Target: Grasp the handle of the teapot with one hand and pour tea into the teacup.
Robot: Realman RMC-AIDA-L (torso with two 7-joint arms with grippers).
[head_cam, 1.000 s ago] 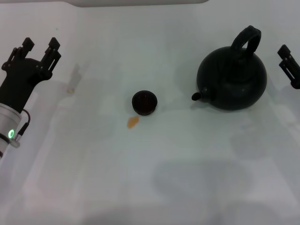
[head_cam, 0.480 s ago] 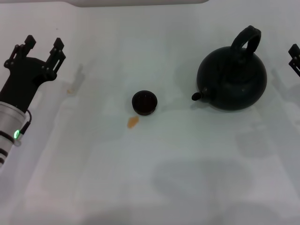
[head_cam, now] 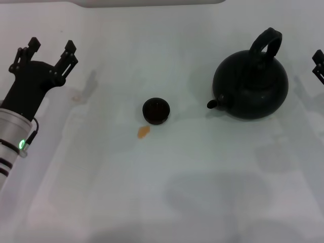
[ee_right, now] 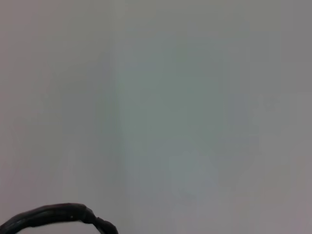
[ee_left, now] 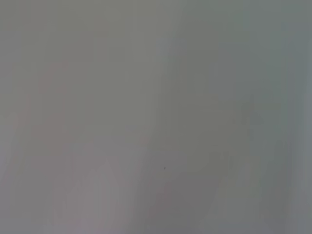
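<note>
Fingers [head_cam: 68, 52] of the left gripper [head_cam: 49, 49] are spread wide apart and hold nothing; they hover over the far left of the white counter [head_cam: 202, 192], well away from everything else. Of the right gripper [head_cam: 318, 66] only a sliver of dark fingertips shows at the right edge of the head view, so whether it is open or closed cannot be told.

At the centre of the task, the teapot [head_cam: 250, 86] stands upright on the right side of the counter, a large round matte black pot. Its arched handle [head_cam: 267, 43] rises over the top, untouched, and its short spout [head_cam: 212, 104] points left toward the teacup [head_cam: 156, 111]. That tiny black cup sits near the middle of the counter, clearly apart from the pot. Just beside the cup, on its near left, lies a small amber drop of tea [head_cam: 144, 132].

All of this comes from the head view. From the right wrist, only a thin dark curved piece shows at the lower edge, too partial to identify, against pale surface. From the left wrist, nothing but plain pale grey surface shows, with no object or fingers in sight.
</note>
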